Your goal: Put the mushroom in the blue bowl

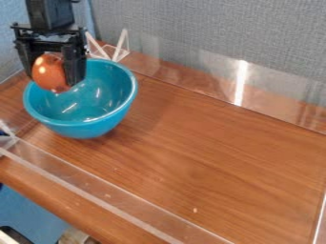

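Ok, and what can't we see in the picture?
- In the camera view, whether the mushroom touches the bowl: we can't tell from this one side.
- The tool's tips: too dark and small, and partly behind the mushroom.
- The rest of the robot arm: cut off by the top edge.
- The dark thing at bottom left: cut off by the edge.

Lab-like setting | mounted robot arm [51, 17] | wood-look tabletop [211, 148] | plain grey speckled backdrop [230, 43]
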